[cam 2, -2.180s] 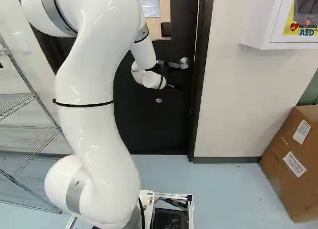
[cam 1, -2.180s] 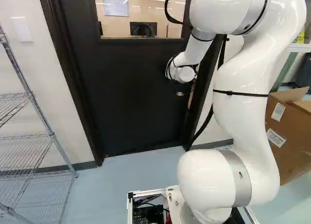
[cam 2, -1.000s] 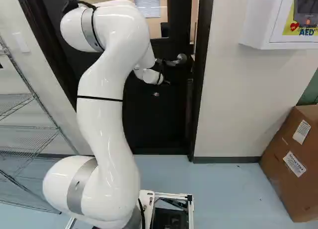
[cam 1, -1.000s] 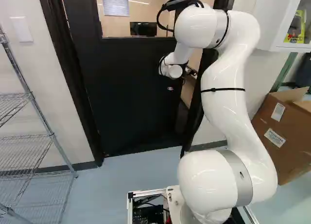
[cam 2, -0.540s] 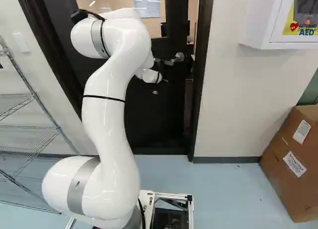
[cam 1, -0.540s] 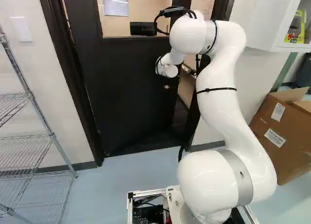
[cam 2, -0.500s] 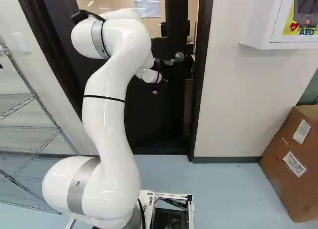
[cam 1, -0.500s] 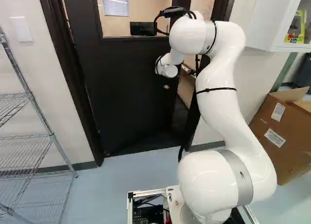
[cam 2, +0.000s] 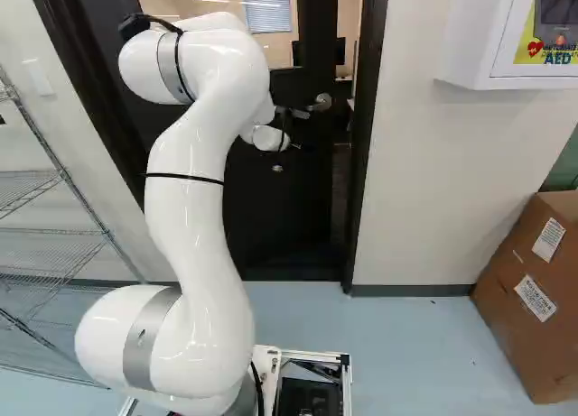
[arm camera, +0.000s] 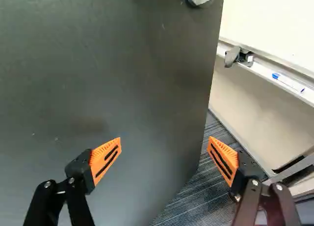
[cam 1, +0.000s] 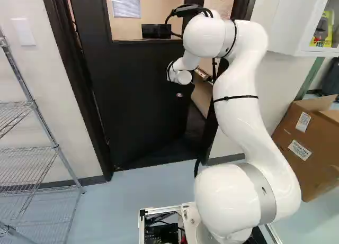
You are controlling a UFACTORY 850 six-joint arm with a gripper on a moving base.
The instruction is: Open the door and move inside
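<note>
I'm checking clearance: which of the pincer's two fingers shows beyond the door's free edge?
The finger nearer the marker, seen partly against striped carpet; the other finger shows against the door.

Pale walls, blue-grey floor, wire shelving, cardboard box.

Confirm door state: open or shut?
Door is partly open: right base view shows a gap between it and the frame; wrist view shows striped carpet past its free edge.
</note>
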